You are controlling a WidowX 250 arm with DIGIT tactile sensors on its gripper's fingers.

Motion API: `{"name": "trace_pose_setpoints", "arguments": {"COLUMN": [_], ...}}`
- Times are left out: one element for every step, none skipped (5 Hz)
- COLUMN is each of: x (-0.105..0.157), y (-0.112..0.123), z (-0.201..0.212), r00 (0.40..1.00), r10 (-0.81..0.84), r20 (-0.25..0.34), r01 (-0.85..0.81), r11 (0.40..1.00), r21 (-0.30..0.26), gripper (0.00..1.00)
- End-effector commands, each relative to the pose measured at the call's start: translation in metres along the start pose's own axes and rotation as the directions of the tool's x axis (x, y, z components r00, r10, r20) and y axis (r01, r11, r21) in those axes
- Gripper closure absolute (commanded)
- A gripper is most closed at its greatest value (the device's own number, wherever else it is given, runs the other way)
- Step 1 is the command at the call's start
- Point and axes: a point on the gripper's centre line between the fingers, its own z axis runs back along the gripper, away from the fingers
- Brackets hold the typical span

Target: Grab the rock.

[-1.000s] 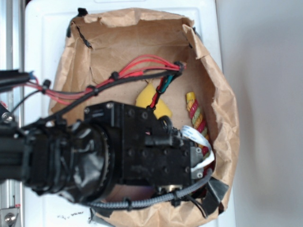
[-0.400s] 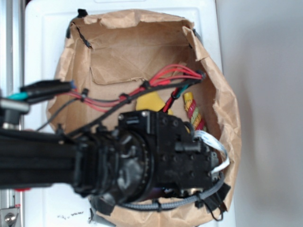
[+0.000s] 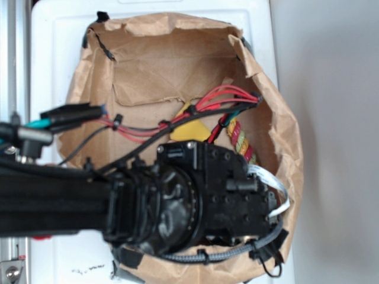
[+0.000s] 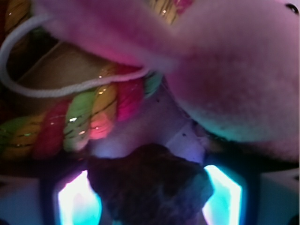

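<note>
Since a second ago we are seeing the arm (image 3: 89, 207) pushing further right and lower across the paper bag (image 3: 278, 118), so that its black wrist housing is now covering the bag's lower right part and the red cable bundle (image 3: 228, 94) is reaching closer to the right wall. More of the yellow sponge wedge (image 3: 190, 129) is being hidden than before, and only the upper end of the twisted rope toy (image 3: 240, 137) is showing beside the cables. From the exterior view we are not seeing the rock at all, because the arm is lying over it. In the wrist view we are looking at the rock (image 4: 150, 185) sitting low in the middle of the picture, dark and pitted, right between the two glowing fingers (image 4: 77, 204) of the gripper (image 4: 150, 201). The jaws are standing spread, one on each side of the rock; whether the pads are touching it we cannot tell. Just behind the rock the rope toy (image 4: 89, 124) is lying across, and the pink plush toy (image 4: 234, 79) is filling the upper right, close above it.
</note>
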Motion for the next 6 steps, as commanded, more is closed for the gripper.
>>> {"name": "trace_pose_setpoints", "arguments": {"x": [0.009,0.025,0.046,0.059,0.061,0.046], "y": [-0.001,0.019,0.040,0.063,0.079,0.076], "z": [0.020,0.053,0.098,0.142,0.180,0.193], "r00": [0.998,0.973,0.940,0.914,0.863,0.791], "r10": [-0.030,-0.223,-0.317,-0.366,-0.462,-0.557], "r20": [0.061,0.062,0.125,0.173,0.207,0.254], "r01": [0.032,0.227,0.326,0.386,0.484,0.584], "r11": [0.999,0.971,0.943,0.917,0.872,0.810], "r21": [-0.042,-0.069,-0.064,-0.098,-0.074,-0.043], "gripper": [1.00,1.00,1.00,1.00,1.00,1.00]}}
